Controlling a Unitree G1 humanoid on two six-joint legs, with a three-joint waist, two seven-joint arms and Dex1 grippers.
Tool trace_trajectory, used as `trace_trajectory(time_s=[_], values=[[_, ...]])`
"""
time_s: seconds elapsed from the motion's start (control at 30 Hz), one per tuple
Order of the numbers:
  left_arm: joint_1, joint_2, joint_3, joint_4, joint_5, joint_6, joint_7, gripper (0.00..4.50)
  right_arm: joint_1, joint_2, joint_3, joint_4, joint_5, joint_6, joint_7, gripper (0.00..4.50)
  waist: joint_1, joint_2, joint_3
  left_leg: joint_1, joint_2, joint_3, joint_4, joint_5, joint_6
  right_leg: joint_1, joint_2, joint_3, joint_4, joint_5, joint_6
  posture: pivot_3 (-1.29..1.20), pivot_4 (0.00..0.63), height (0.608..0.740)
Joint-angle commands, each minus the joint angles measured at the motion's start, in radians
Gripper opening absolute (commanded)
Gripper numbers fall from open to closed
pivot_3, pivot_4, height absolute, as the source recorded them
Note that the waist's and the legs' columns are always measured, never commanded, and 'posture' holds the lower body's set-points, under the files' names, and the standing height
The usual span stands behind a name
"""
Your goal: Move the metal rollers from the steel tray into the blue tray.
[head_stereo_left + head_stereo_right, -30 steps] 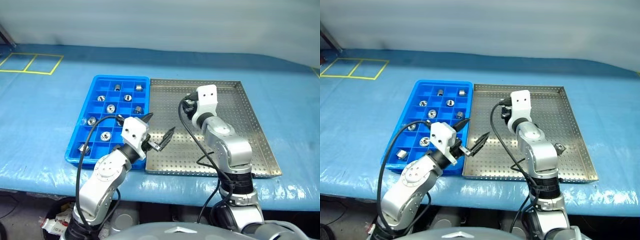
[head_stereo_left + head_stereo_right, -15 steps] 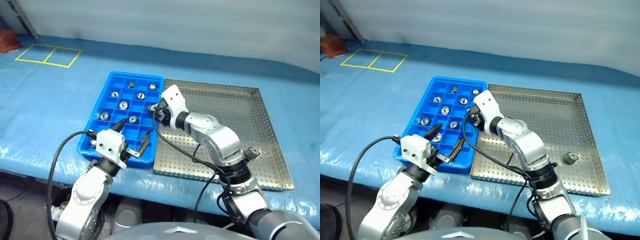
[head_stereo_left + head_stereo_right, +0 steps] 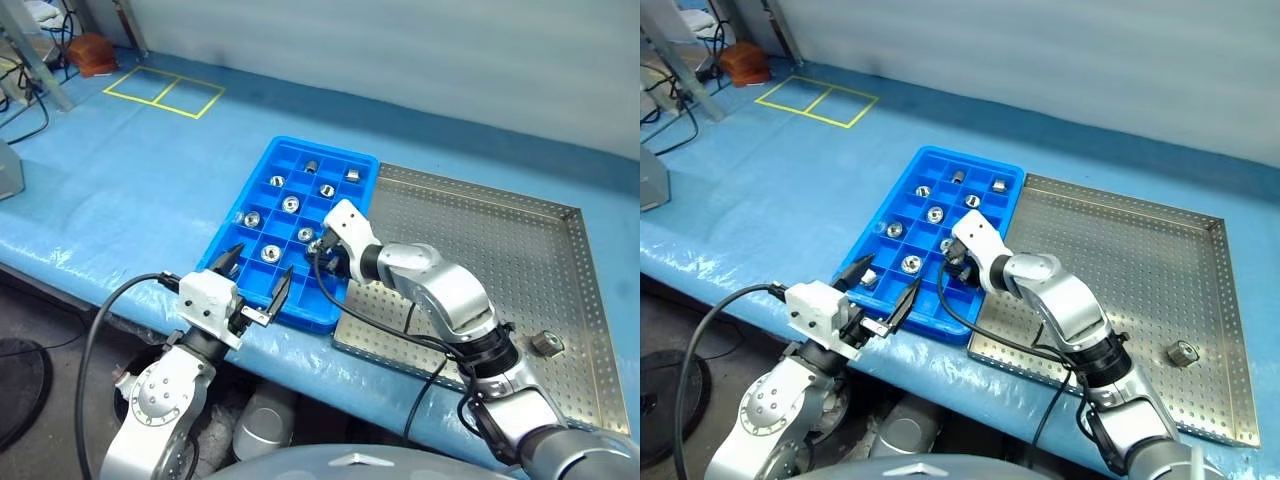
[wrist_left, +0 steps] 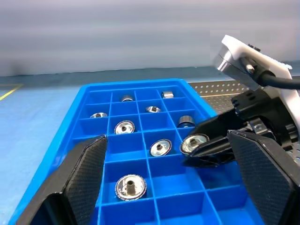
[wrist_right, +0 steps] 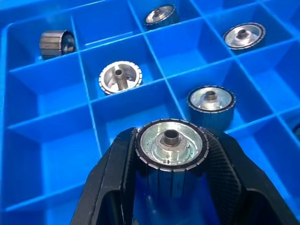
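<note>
The right gripper (image 5: 171, 157) pinches a ribbed metal roller (image 5: 171, 146) between its two black fingers (image 5: 117, 176), just above the compartments of the blue tray (image 3: 262, 190), where other rollers (image 5: 120, 77) already lie beyond the fingertips. The left gripper (image 3: 255, 277) hangs with its jaws spread wide and empty at the tray's near edge. One roller (image 3: 1181, 352) lies in the steel tray (image 3: 1120, 235), well apart from both grippers.

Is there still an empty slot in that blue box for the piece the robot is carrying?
Yes. The right gripper holds a roller over the blue tray. The tray's near rows, by the open left gripper, look mostly bare. Its far half is fuller, about one roller in every other cell. The steel tray is nearly bare, one roller near its right rim.
</note>
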Motion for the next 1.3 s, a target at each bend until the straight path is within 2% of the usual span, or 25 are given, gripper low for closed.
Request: trace_trajectory(time_s=[0.03,0.2,0.47,0.5,0.6,0.7,0.8,0.93,1.2,1.3], values=[[0.005,0.0,0.005,-0.01,-0.022,-0.048,-0.022,4.5,0.019,-0.037,-0.019,-0.09,0.019,0.031,0.015,1.7,0.012,0.0,0.0,0.0,0.0,0.0,0.0,0.0,0.0,0.0,0.0,0.0,0.0,0.0,0.0,0.49,0.15,0.74],[0.006,0.003,0.013,0.017,-0.036,-0.074,-0.051,4.5,0.042,-0.075,-0.037,-0.144,0.036,0.067,0.013,1.7,0.023,0.0,0.0,0.0,0.0,0.0,0.001,0.0,-0.001,0.0,-0.001,-0.001,0.0,-0.001,-0.001,0.46,0.15,0.74],[-0.017,0.021,0.012,0.067,-0.063,-0.102,-0.11,4.5,0.062,-0.069,-0.087,-0.179,0.032,0.089,-0.043,4.37,0.017,0.0,0.0,0.0,0.0,0.0,0.001,-0.001,-0.001,0.0,0.0,-0.001,0.0,-0.001,-0.001,0.41,0.15,0.74],[-0.026,0.025,0.008,0.076,-0.064,-0.103,-0.121,4.5,0.069,-0.057,-0.115,-0.192,0.03,0.086,-0.066,4.48,0.017,0.0,0.0,0.0,0.0,0.0,0.001,-0.001,-0.001,0.0,0.0,-0.001,0.0,-0.001,-0.001,0.4,0.15,0.74],[-0.042,0.034,0.004,0.092,-0.068,-0.108,-0.142,4.5,0.084,-0.021,-0.176,-0.224,0.034,0.092,-0.117,4.48,0.01,0.0,0.0,0.0,0.001,0.0,0.001,-0.001,-0.001,0.0,0.0,-0.002,0.0,-0.001,-0.001,0.37,0.15,0.74],[-0.108,0.043,-0.029,0.13,-0.083,-0.084,-0.184,4.5,0.136,0.068,-0.324,-0.29,0.014,0.096,-0.245,4.48,-0.004,0.0,0.0,0.0,0.0,0.0,0.001,-0.001,-0.001,0.0,0.0,-0.002,0.0,-0.001,-0.001,0.31,0.15,0.74],[-0.165,0.05,-0.064,0.163,-0.094,-0.064,-0.221,4.5,0.197,0.116,-0.407,-0.355,-0.008,0.106,-0.324,4.48,-0.029,0.0,0.0,-0.001,0.0,0.0,0.002,-0.001,-0.002,0.0,0.0,-0.002,0.0,-0.001,-0.001,0.25,0.15,0.74],[-0.249,0.042,-0.111,0.214,-0.1,-0.037,-0.256,4.5,0.284,0.162,-0.494,-0.433,-0.033,0.115,-0.411,4.48,-0.105,0.001,0.0,-0.001,0.0,0.001,0.002,-0.001,-0.001,0.001,-0.001,-0.001,-0.001,-0.001,0.0,0.18,0.15,0.74],[-0.371,0.016,-0.19,0.32,-0.08,-0.029,-0.303,4.5,0.376,0.275,-0.568,-0.457,-0.104,0.086,-0.568,4.48,-0.316,0.001,0.0,0.003,0.0,-0.001,0.002,-0.001,-0.001,0.003,0.001,0.002,0.002,0.0,0.0,0.05,0.15,0.74],[-0.392,0.006,-0.217,0.361,-0.065,-0.05,-0.316,4.5,0.385,0.31,-0.563,-0.418,-0.137,0.047,-0.613,4.48,-0.36,0.001,0.0,0.005,0.001,-0.001,0.002,-0.001,-0.001,0.003,0.001,0.003,0.004,0.001,0.002,0.03,0.15,0.74]])
